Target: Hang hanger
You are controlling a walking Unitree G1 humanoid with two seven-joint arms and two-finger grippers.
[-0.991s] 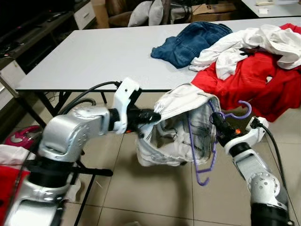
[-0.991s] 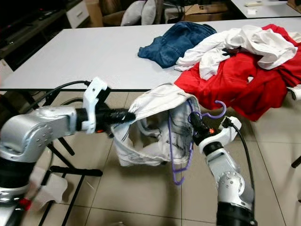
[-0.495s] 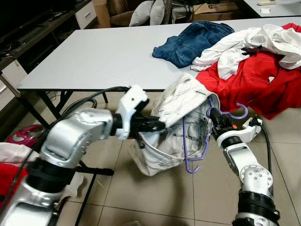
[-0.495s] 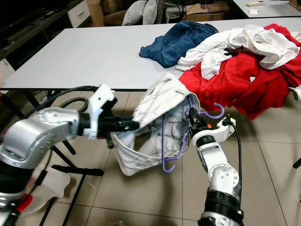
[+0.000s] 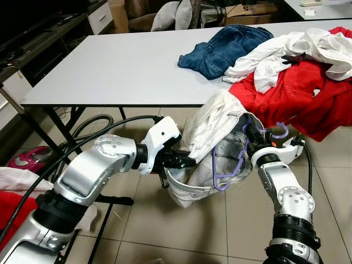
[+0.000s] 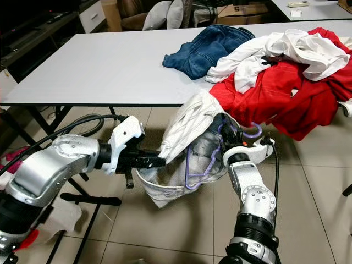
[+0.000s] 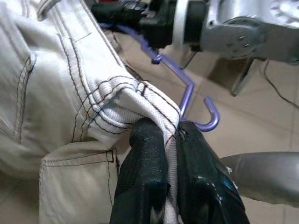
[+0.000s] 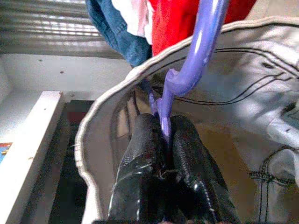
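Clamped between the fingers of the left gripper (image 7: 175,186): a stitched hem of the white denim garment (image 5: 212,124), held up off the tiled floor (image 5: 192,231). Opposite, pinched in the shut fingers of the right gripper (image 8: 166,154): the stem of the purple hanger (image 5: 234,165), now pushed well inside the garment's opening, with the hook (image 5: 279,130) poking out on the wrist side. Drawn closer together than a second ago, with the hanger's frame sunk deeper into the cloth and the garment bunched between the fingertips. By the look of it, threading under way but unfinished, shoulders not yet seated. Beyond the fingers, on the grey table (image 5: 110,66): blue jeans (image 5: 223,47), then a heap of red and white clothes (image 5: 297,71).
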